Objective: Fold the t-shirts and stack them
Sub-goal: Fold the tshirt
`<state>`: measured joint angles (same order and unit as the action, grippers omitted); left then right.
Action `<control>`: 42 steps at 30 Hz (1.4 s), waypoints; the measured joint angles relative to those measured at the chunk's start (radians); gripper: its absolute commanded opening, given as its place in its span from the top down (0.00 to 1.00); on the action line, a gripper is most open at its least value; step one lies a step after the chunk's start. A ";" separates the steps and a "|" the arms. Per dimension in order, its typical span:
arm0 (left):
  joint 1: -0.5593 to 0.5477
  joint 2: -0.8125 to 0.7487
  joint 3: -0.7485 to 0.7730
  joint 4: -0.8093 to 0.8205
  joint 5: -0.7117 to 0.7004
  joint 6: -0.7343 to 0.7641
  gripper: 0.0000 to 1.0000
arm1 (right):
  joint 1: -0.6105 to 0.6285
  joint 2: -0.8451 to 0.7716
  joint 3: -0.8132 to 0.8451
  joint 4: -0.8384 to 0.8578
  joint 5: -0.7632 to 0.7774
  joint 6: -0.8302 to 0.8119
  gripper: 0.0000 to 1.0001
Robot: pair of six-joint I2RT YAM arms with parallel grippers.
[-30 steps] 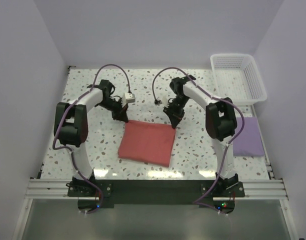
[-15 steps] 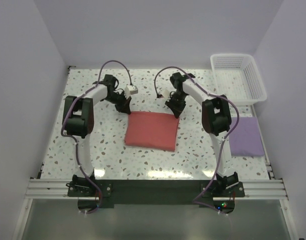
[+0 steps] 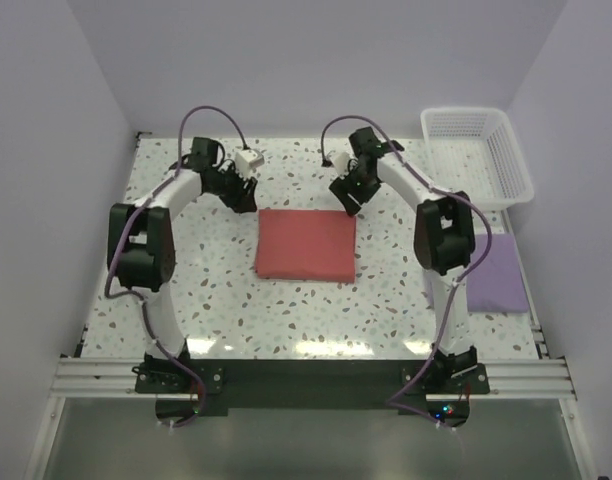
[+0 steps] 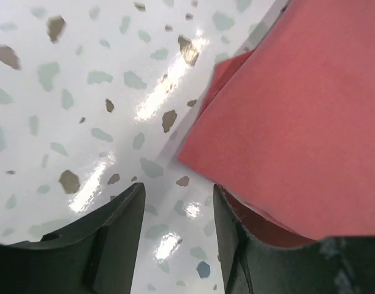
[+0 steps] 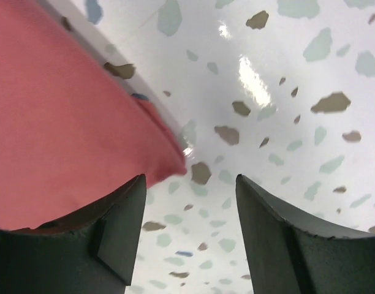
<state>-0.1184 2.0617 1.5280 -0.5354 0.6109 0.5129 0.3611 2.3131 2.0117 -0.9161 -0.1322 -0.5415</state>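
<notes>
At the tabletop's [image 3: 186,290] middle, my left fingers [image 4: 114,233] and right fingers [image 5: 120,220] just opened and let go; the red t-shirt [image 3: 306,245] lies folded, ready to join the purple t-shirt [image 3: 498,275]

Illumination is bright, even and diffuse from overhead. The glossy white speckled counter [image 3: 216,300] returns glare streaks along the lower part of the top view and mid-frame in both wrist views. Shadows are faint. The folded salmon-red cloth t-shirt [image 4: 298,122] appears soft-focused up close.

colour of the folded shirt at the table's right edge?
Pale lavender t-shirt, plain; best in top external view.
</notes>
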 measured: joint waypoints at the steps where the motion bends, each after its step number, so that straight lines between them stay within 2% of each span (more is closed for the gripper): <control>1: 0.003 -0.058 -0.040 0.024 0.006 -0.009 0.45 | -0.005 -0.037 -0.031 0.009 -0.018 0.028 0.37; 4: 0.006 -0.251 -0.126 0.071 0.058 -0.066 0.48 | -0.018 -0.205 -0.164 0.050 -0.136 0.142 0.43; 6: -0.001 -0.353 -0.154 0.101 0.145 -0.131 0.52 | -0.021 -0.333 -0.250 0.072 -0.268 0.230 0.52; 10: -0.048 -0.464 -0.290 0.213 0.317 -0.305 0.53 | 0.000 -0.500 -0.409 0.161 -0.544 0.416 0.61; 13: -0.126 -0.469 -0.467 0.306 0.381 -0.465 0.53 | 0.042 -0.497 -0.530 0.251 -0.679 0.547 0.64; 16: -0.200 -0.435 -0.618 0.388 0.414 -0.618 0.53 | 0.083 -0.413 -0.641 0.338 -0.764 0.674 0.65; 20: -0.207 -0.328 -0.686 0.467 0.434 -0.714 0.53 | 0.093 -0.285 -0.728 0.396 -0.801 0.752 0.66; 23: -0.166 -0.220 -0.691 0.504 0.438 -0.737 0.53 | 0.055 -0.209 -0.745 0.399 -0.804 0.755 0.66; 25: -0.123 -0.157 -0.691 0.518 0.500 -0.757 0.54 | 0.021 -0.188 -0.745 0.387 -0.839 0.747 0.66; 31: -0.058 -0.123 -0.690 0.500 0.591 -0.756 0.52 | -0.030 -0.188 -0.743 0.334 -0.855 0.674 0.66; 37: -0.022 -0.195 -0.697 0.378 0.562 -0.652 0.52 | -0.076 -0.229 -0.744 0.172 -0.795 0.498 0.65; 42: -0.016 -0.353 -0.662 0.279 0.455 -0.581 0.47 | -0.129 -0.372 -0.756 0.009 -0.663 0.336 0.65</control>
<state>-0.1349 1.7088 0.8658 -0.2562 1.0657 -0.0685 0.2321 1.9415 1.2560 -0.9070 -0.7956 -0.2054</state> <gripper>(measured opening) 0.504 0.346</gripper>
